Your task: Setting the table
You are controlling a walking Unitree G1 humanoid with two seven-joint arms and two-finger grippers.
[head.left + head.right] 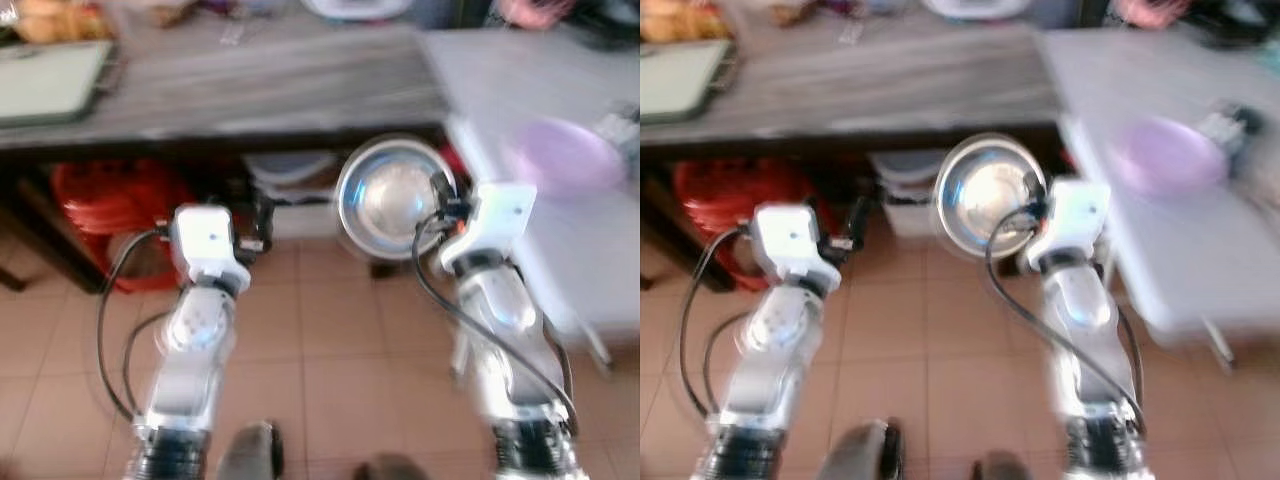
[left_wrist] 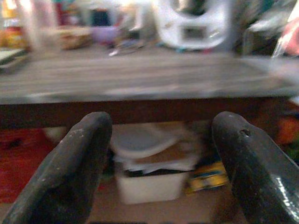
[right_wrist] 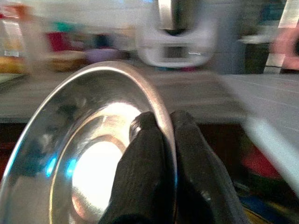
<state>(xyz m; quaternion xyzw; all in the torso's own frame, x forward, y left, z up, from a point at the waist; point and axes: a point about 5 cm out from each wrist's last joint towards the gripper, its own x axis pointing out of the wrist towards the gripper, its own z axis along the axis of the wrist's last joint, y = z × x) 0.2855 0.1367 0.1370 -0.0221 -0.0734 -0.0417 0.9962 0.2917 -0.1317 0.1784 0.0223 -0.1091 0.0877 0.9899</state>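
My right gripper (image 3: 161, 128) pinches steel bowl (image 1: 385, 198) rim; left gripper (image 2: 159, 140) spread, empty. Carrying; next, set it on right table (image 1: 590, 240).

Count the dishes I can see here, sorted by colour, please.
Silver: 1, the steel plate gripped at its rim by the right gripper
Purple: 1, the plate on the white table
Total: 2
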